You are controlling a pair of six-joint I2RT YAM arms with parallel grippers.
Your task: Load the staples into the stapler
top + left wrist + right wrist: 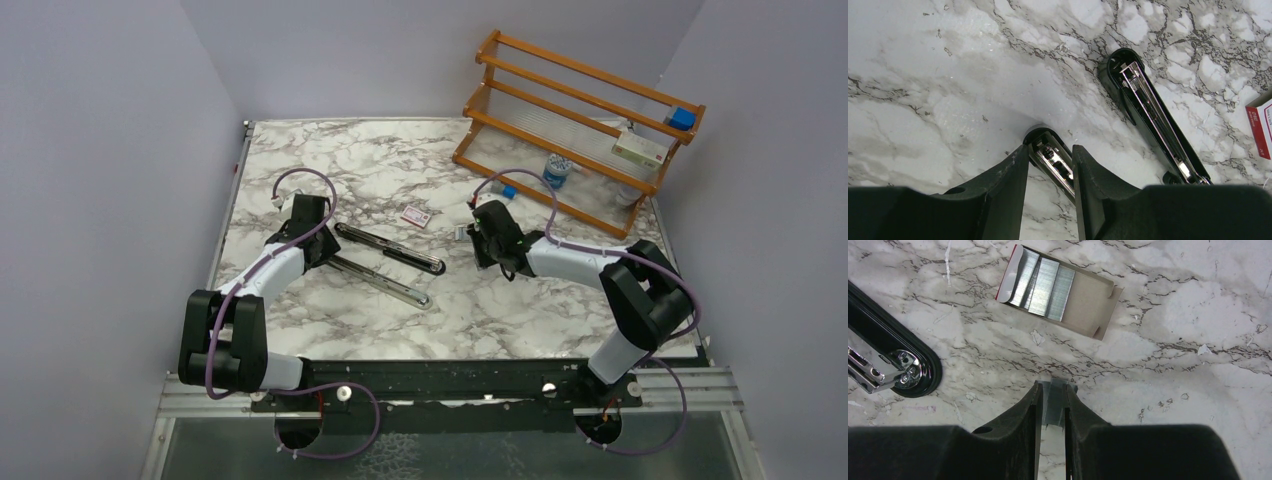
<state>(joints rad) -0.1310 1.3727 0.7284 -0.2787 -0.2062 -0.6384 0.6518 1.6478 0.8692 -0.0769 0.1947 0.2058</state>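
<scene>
Marble-veined bench [330, 150] carries the black stapler [390, 250], splayed open (silver channel bared) left of centre. The left pincer [1050, 157] seems clamped on one stapler arm; the right pincer [1052, 389] pinches a grey staple strip [1052, 410] near the open staples box [1058, 290].

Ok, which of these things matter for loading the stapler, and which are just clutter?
For the job:
stapler, held by left pincer
open staple box
staple strip in right pincer

Lying about:
wooden rack
bottle
blue block
</scene>
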